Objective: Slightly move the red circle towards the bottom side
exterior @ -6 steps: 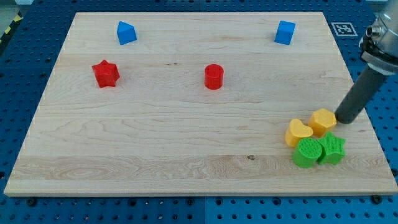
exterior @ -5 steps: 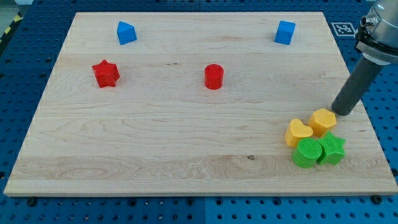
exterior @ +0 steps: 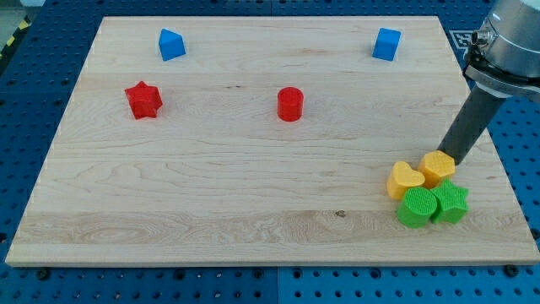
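Observation:
The red circle [exterior: 289,104] stands on the wooden board [exterior: 253,186] a little above its middle. My tip [exterior: 450,155] is far to the circle's right and lower, at the top edge of the yellow hexagon block [exterior: 438,168]. The dark rod slopes up from it to the view's right edge. Nothing touches the red circle.
A red star [exterior: 143,100] lies at the left. A blue block [exterior: 171,44] is at the top left and a blue cube [exterior: 386,44] at the top right. A yellow heart [exterior: 404,180], a green circle [exterior: 418,208] and a green star [exterior: 450,202] cluster at the bottom right.
My tip has slid to the view's left along the top right of the yellow hexagon. No block has visibly moved.

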